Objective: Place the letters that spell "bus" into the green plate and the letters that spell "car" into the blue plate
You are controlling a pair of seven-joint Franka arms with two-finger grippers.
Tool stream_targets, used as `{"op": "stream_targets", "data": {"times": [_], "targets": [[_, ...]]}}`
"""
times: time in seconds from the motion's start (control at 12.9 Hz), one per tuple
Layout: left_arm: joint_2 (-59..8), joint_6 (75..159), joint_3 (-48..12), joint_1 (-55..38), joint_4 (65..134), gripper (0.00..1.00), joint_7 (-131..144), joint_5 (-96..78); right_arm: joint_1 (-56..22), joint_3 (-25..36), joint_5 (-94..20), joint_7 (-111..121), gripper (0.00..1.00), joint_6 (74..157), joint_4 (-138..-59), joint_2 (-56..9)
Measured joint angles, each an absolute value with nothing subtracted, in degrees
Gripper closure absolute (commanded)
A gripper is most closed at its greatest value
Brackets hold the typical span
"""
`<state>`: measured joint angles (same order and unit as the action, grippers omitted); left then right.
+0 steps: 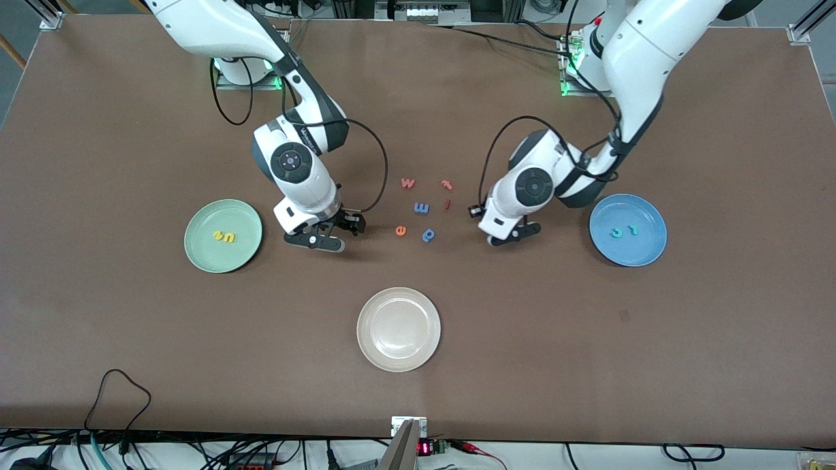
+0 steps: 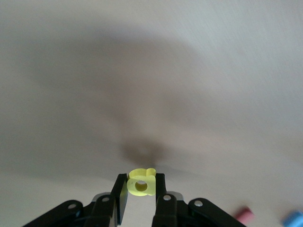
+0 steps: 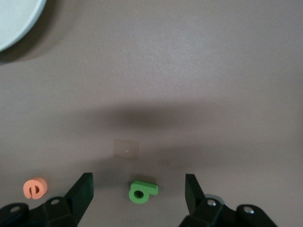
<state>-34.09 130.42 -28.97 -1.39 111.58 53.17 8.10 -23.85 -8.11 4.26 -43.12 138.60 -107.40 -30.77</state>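
In the left wrist view my left gripper (image 2: 140, 178) is shut on the yellow "a" (image 2: 142, 185) and holds it just above the table. In the front view this gripper (image 1: 514, 235) hangs between the loose letters and the blue plate (image 1: 646, 251), where the teal "c" (image 1: 616, 232) and "r" (image 1: 632, 229) lie. My right gripper (image 3: 138, 182) stands open low over the table, with the green "b" (image 3: 141, 192) lying flat between its fingers, untouched. The front view hides the "b" under that gripper (image 1: 333, 234). The green plate (image 1: 202, 251) holds the yellow "u" and "s" (image 1: 224, 237).
Loose letters lie between the grippers: an orange "e" (image 1: 400, 230), a blue "p" (image 1: 428, 234), a blue "m" (image 1: 421, 207), a red "i" (image 1: 447, 204), a red "w" (image 1: 407, 183) and a pink hooked letter (image 1: 447, 185). A cream-white plate (image 1: 398, 329) sits nearer the camera.
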Motion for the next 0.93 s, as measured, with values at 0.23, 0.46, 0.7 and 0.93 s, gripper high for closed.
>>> {"op": "stream_targets", "data": {"times": [0.23,0.46,0.7,0.93], "targets": [[-30.5,123.1,-28.9,6.0,111.5,0.98,50.5,14.6,-24.0,-8.1,4.3,-42.9,0.34,138.6,-107.0,-32.9],[-29.6,120.1,-28.9,13.7,111.5,0.97,39.8,15.1,-24.6,-8.1,4.3,-42.5,0.34,138.5,-107.0,-33.7],[-29.6,119.9,-28.9,21.7,111.8,0.97,28.7,15.2,-25.3,-8.1,4.3,-42.6,0.34,138.4,-107.0,-34.1],[-29.6,119.8,-28.9,24.8,112.4,0.97,22.9,15.2,-26.2,-8.1,4.3,-42.6,0.34,138.0,-107.1,-35.2]]}}
